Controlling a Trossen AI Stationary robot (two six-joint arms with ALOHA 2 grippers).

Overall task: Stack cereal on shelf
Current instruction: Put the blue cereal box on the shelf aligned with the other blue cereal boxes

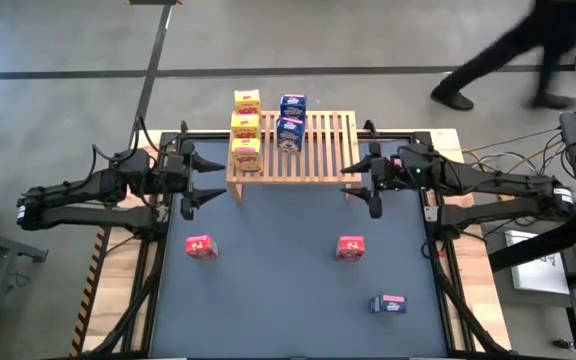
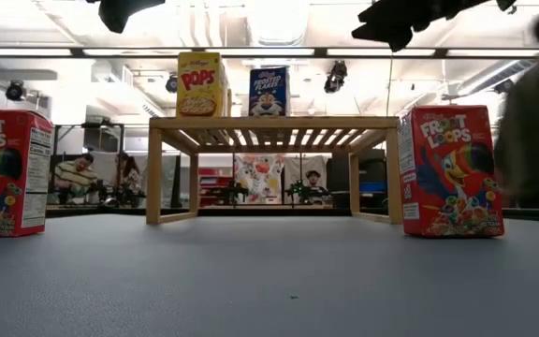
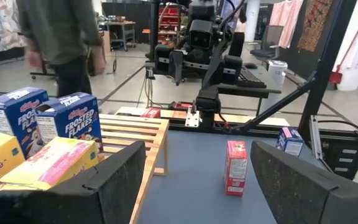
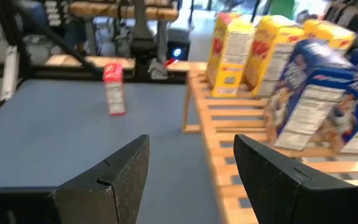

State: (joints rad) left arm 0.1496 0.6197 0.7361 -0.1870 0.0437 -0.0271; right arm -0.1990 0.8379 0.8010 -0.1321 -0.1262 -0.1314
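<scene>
On the shelf (image 1: 303, 150) stand three yellow and two blue boxes. The nearest red box (image 1: 350, 247) stands at 6 o'clock from the empty, part-open right gripper (image 1: 372, 184); descend squarely over it. The left gripper (image 1: 190, 178) waits, fingers wide.

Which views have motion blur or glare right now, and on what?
High view: the person walking past the table's far edge is smeared. Low view: ceiling lights wash out above the shelf; a person at right is blurred. Right wrist view: the blue cereal boxes are streaked. Left wrist view: mostly sharp, passerby slightly soft.
</scene>
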